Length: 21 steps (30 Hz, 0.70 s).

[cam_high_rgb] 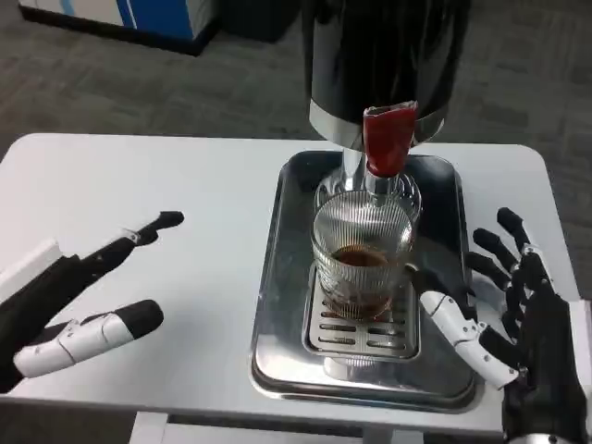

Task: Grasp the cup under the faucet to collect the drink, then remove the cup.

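A ribbed clear glass cup [362, 256] stands on the slotted drip grate [363, 326] under the faucet with its red lever [388, 137]; brown drink fills its bottom. My right hand [504, 319] hovers just right of the cup, fingers spread, thumb pointing toward the cup and holding nothing. My left hand [88, 301] lies over the table at the left, well away from the cup, fingers extended and apart.
The black dispenser body [384, 55] rises behind the cup. A steel tray [277, 314] holds the grate and cup right of the table's centre. The white table [185, 185] ends close in front; grey carpet lies beyond it.
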Each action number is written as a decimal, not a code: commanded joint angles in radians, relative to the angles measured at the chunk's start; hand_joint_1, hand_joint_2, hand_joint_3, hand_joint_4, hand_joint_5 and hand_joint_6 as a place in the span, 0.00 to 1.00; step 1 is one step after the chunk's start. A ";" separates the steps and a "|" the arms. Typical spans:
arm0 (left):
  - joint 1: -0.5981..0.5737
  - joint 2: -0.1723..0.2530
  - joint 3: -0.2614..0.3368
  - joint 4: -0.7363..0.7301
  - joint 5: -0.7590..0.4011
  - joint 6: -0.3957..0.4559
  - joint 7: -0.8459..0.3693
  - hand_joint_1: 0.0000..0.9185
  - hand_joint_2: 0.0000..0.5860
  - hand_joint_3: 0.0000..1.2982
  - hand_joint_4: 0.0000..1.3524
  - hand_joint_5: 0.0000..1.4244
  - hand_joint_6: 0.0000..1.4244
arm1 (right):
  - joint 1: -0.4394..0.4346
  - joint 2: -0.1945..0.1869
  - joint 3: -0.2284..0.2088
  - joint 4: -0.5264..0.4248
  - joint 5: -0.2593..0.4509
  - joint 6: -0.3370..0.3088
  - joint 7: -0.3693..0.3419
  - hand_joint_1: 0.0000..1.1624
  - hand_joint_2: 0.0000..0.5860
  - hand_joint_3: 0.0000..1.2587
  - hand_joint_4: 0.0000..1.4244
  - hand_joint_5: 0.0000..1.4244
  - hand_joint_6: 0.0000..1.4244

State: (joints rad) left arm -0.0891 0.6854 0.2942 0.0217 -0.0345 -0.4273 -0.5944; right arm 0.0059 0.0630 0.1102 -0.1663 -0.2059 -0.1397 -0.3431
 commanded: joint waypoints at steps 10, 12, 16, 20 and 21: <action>-0.021 0.010 -0.030 0.023 0.017 -0.001 0.022 0.00 0.06 0.06 0.00 0.03 0.00 | 0.032 0.011 -0.008 -0.102 0.011 -0.004 0.062 0.64 0.28 0.09 0.15 0.18 0.22; -0.023 0.011 -0.033 0.025 0.019 -0.001 0.026 0.00 0.06 0.06 0.00 0.03 0.00 | 0.036 0.004 -0.005 -0.113 0.013 0.000 0.085 0.64 0.27 0.08 0.13 0.17 0.21; -0.024 0.015 -0.038 0.027 0.020 -0.001 0.027 0.00 0.06 0.06 0.00 0.03 0.00 | 0.044 -0.011 0.000 -0.127 0.024 0.013 0.146 0.64 0.23 0.02 0.09 0.12 0.19; -0.023 0.015 -0.039 0.027 0.022 0.001 0.030 0.00 0.06 0.06 0.00 0.03 0.00 | 0.040 -0.043 0.000 -0.120 0.056 0.025 0.224 0.65 0.22 0.00 0.05 0.09 0.17; -0.023 0.015 -0.038 0.025 0.024 0.002 0.030 0.00 0.06 0.06 0.00 0.03 0.00 | 0.033 -0.052 -0.003 -0.111 0.064 0.027 0.242 0.65 0.22 0.00 0.05 0.08 0.17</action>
State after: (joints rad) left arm -0.1164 0.6855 0.2593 0.0406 -0.0257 -0.4272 -0.5781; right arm 0.0361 0.0268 0.1059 -0.2834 -0.1639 -0.1231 -0.1397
